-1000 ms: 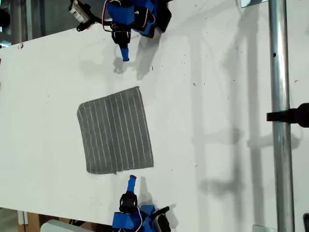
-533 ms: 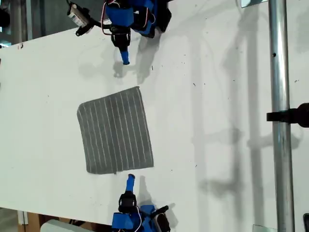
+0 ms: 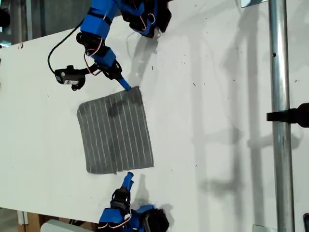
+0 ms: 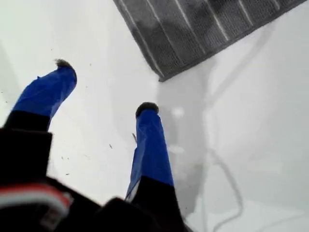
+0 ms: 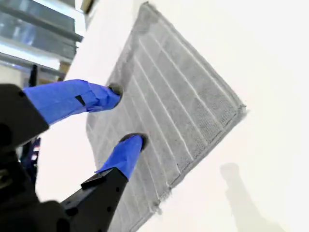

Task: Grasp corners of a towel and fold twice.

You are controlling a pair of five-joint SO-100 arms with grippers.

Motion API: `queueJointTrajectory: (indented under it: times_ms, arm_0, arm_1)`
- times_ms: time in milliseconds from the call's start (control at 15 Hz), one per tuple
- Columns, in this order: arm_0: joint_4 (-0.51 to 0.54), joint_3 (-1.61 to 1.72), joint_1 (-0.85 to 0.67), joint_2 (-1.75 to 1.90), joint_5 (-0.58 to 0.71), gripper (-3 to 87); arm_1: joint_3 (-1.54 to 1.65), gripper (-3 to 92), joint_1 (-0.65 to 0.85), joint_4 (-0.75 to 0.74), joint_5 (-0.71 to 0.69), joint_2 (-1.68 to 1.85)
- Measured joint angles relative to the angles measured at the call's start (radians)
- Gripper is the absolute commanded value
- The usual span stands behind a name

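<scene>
Overall, the towel (image 3: 116, 130) lay flat and spread out on the white table (image 3: 217, 96), left of centre in the exterior view, its pale stripes running between the two arms. A metal pole (image 3: 277, 72) crossed the table well apart from it, at the exterior view's right.

My first gripper (image 3: 128, 178) stood at the exterior view's lower edge, just off the towel's nearest edge. In the first wrist view my first gripper (image 4: 105, 86) had its blue fingers (image 4: 149, 145) spread wide with only bare table between them. It held nothing. One towel corner (image 4: 163, 76) lay just ahead of the fingertips, apart from them.

My second gripper (image 3: 124, 86) reached in from the exterior view's top, with its tip at the towel's far edge, near the right-hand corner of that edge as the exterior view shows it. In the second wrist view my second gripper (image 5: 125, 115) had its fingers (image 5: 120, 154) parted over the striped cloth (image 5: 183, 106), with no fabric pinched between them. Whether the tips touched the cloth could not be told.
</scene>
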Motion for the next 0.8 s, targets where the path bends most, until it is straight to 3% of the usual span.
queueJointTrajectory:
  times_ms: [400, 800]
  arm_0:
    - [0.040, -0.118, 0.020, -0.365, 0.005, 19.2]
    - [0.035, -0.118, 0.026, -0.371, -0.035, 18.4]
  arm_1:
    - [-0.074, 31.3, 0.035, -0.103, -0.140, -0.371]
    - [-0.261, 28.2, 0.040, -0.256, -0.201, -0.804]
